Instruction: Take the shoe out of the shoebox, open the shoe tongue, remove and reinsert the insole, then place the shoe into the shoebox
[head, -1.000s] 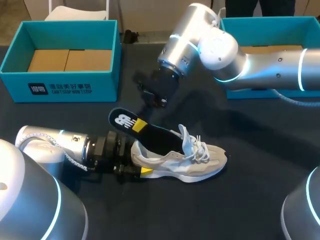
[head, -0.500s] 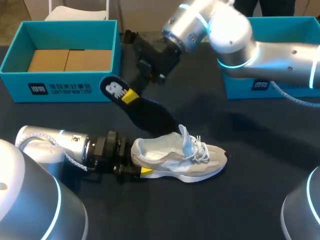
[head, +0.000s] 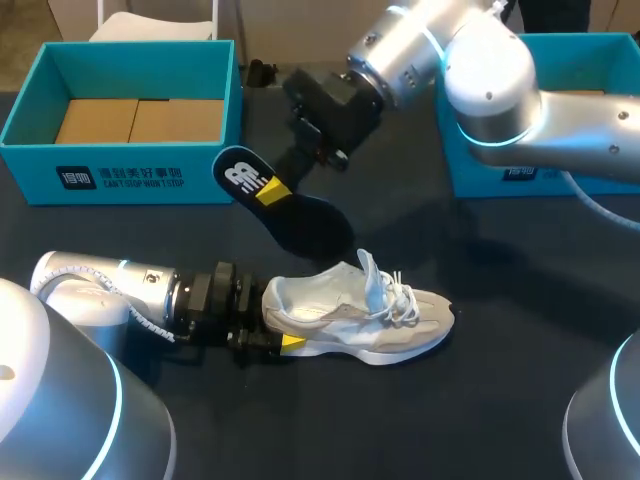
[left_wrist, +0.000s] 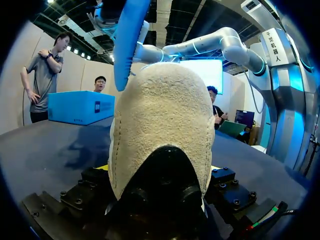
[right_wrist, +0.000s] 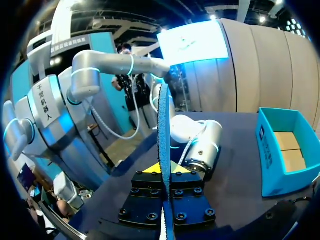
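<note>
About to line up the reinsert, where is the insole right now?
In the head view the insole hangs in the right gripper, clear of the shoe, between the shoe's opening and the left teal box.

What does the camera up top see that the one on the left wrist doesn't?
Only the head view shows the shoe's white laces and toe, the insole's black top, and two teal boxes, the left shoebox and the right shoebox; the wrist view catches just one box. Only the left wrist view shows the fuzzy heel from straight behind and the insole's blue underside. Both show the shoe, the insole held up by the right gripper, and the right arm.
</note>
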